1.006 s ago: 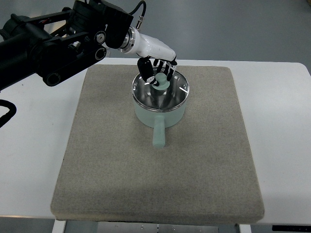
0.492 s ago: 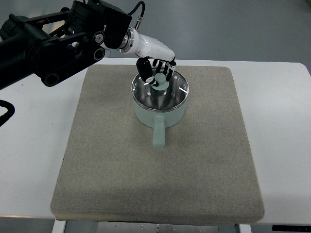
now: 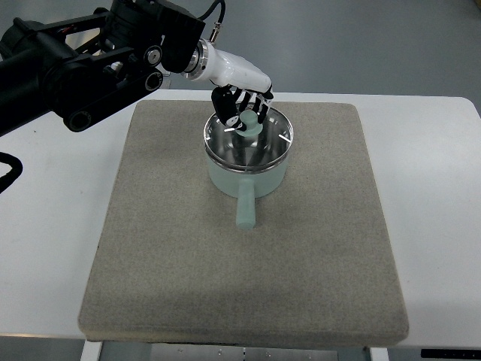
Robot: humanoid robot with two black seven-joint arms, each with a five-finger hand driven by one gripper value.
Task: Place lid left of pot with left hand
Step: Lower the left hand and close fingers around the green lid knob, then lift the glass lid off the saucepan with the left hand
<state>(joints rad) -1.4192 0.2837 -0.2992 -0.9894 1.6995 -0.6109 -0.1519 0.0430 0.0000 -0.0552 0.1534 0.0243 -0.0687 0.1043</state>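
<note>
The left hand [image 3: 242, 107] has its dark fingers [image 3: 222, 109] curled around the knob [image 3: 248, 125] of the lid [image 3: 248, 141]. Directly beneath the hand, the lid sits on the pot [image 3: 247, 174], which stands on a mat [image 3: 245, 226] covering the surface [image 3: 436, 195].

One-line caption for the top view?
Left hand gripping the mint-green knob of the glass lid on the pale green pot, grey mat.

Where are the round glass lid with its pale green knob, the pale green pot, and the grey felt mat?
round glass lid [image 3: 259, 144], top view, on the glass
pale green pot [image 3: 246, 213], top view, on the handle
grey felt mat [image 3: 316, 256], top view, bare part
</note>
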